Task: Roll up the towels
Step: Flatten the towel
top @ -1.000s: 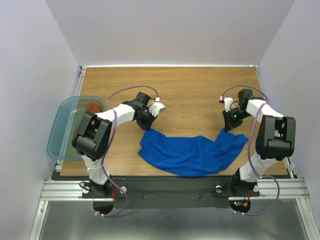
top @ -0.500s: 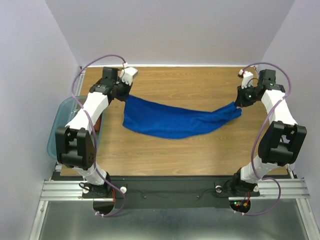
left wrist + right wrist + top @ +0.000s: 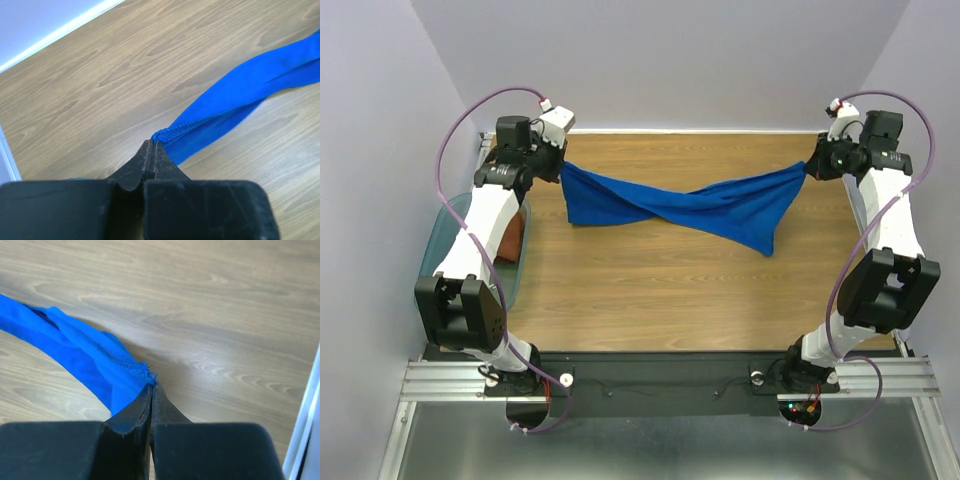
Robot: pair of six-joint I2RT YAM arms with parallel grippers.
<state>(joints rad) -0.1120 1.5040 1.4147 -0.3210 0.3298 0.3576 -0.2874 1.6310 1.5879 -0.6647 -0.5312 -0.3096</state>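
Over wooden table [image 3: 670, 295], blue towel [image 3: 720, 208] stretches between left hand [image 3: 560, 168] and right hand [image 3: 807, 168].

Wood-grain table [image 3: 650, 290]; teal bin [image 3: 432, 270] at left edge; blue towel [image 3: 610, 200] stretched above surface.

Royal blue towel [image 3: 730, 208]; rust-brown towel [image 3: 517, 235]; translucent teal bin [image 3: 430, 255]; wood-grain brown table [image 3: 670, 290]; pale lilac walls [image 3: 670, 60].

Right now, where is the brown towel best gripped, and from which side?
Probably from above: the brown towel lies inside the teal bin, whose walls block a sideways approach. Pinch its exposed part by the bin's right wall; the rest is hidden under the left arm.
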